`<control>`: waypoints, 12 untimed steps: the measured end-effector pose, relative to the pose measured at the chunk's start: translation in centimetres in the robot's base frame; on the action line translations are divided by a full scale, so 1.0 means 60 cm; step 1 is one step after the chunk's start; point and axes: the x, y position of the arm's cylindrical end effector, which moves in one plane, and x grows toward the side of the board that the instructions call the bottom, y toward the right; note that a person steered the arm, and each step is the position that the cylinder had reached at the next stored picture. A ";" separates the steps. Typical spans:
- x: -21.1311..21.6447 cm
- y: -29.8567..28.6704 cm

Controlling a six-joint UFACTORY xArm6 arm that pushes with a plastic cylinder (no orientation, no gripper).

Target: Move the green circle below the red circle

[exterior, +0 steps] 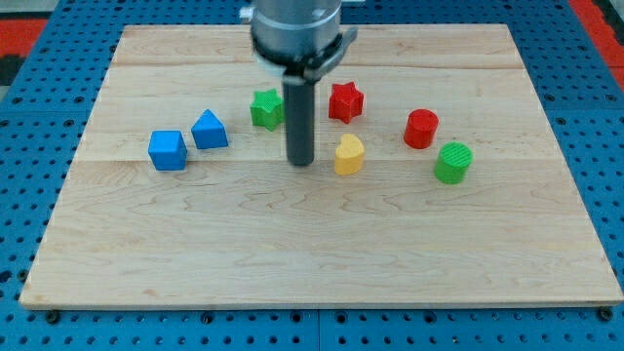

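The green circle (452, 162) stands at the view's right, just below and right of the red circle (421, 129); a narrow gap separates them. My tip (300, 161) rests on the board near the centre, far left of both circles. It sits just left of the yellow heart-shaped block (349, 154), close but apart. The rod's upper part partly hides the green star-shaped block (265, 108).
A red star (345, 101) lies right of the rod. A blue cube (168, 149) and a blue triangular block (209, 130) lie at the view's left. The wooden board (312, 263) sits on a blue perforated surface.
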 end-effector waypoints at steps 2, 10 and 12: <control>0.101 -0.055; 0.148 -0.012; 0.150 0.168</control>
